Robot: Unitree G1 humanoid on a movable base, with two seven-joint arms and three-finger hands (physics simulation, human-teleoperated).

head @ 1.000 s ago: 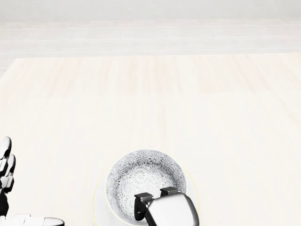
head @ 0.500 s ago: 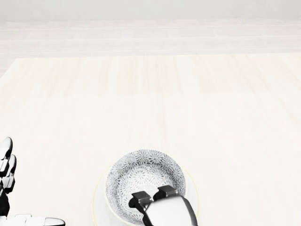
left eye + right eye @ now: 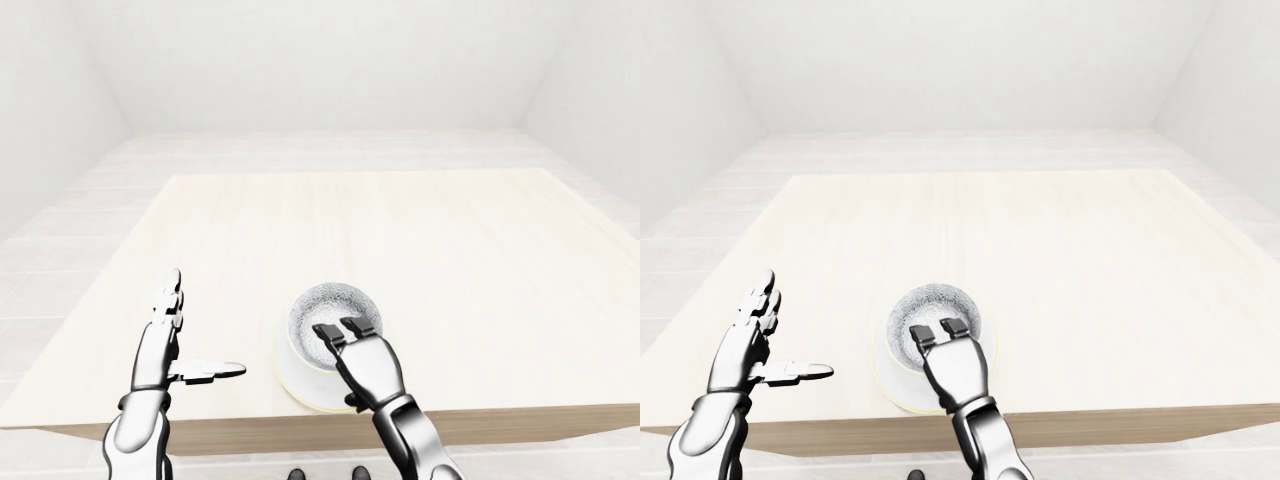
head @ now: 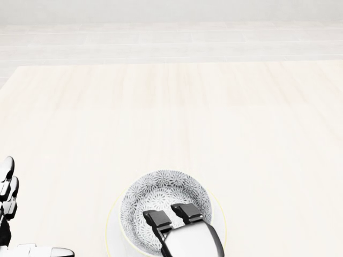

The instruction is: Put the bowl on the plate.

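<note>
At the left of the left-eye view, the left robot hand hangs released over the table near its bottom edge, fingers straight and thumb stuck out sideways, holding nothing and well apart from the crockery.

Toward the middle, the pale plate lies close to the table's bottom edge, and the patterned bowl already sits on it, upright and roughly centred, with the plate's rim showing around it.

Just right of that, the right robot hand reaches over the bowl's lower rim, with 2 dark fingertips inside the bowl. The thumb is hidden beneath the palm, so I cannot tell whether this hand is pinching the rim or has let go.

The placing itself looks done. What probably remains is to free the rim, if it is gripped, and lift the hand straight up and away without dragging the bowl off the plate.

Compared with 1 second ago, the right fingertips have slid further into the bowl and toward the left of the head view. The bowl, plate and left hand show no shift.
</note>
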